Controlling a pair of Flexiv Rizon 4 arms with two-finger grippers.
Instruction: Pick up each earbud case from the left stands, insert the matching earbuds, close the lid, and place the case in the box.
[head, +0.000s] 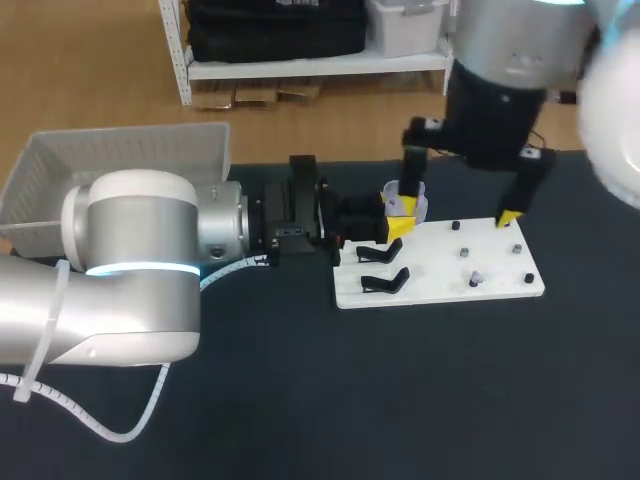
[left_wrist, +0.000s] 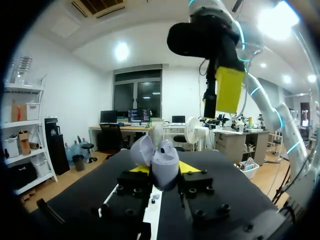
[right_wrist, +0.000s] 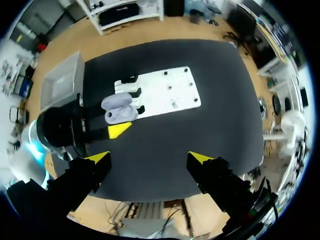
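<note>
— Well, largest first?
— Tabletop (head: 420, 400), black. Left arm (head: 130, 270), low along it. Right arm (head: 500, 90), above the board.
— Next?
— Box (head: 150, 150), white, at the far left corner. Board (head: 440, 288), white, mid-tabletop, with black stands (head: 385, 280) on its left end.
— Jaws?
— Left jaws: clamped on the case (left_wrist: 159, 165), one yellow tip on either side. Right jaws: spread wide, nothing between them, over the board.
— Case?
— Lavender, lid open, held at the board's left end, near the stands.
</note>
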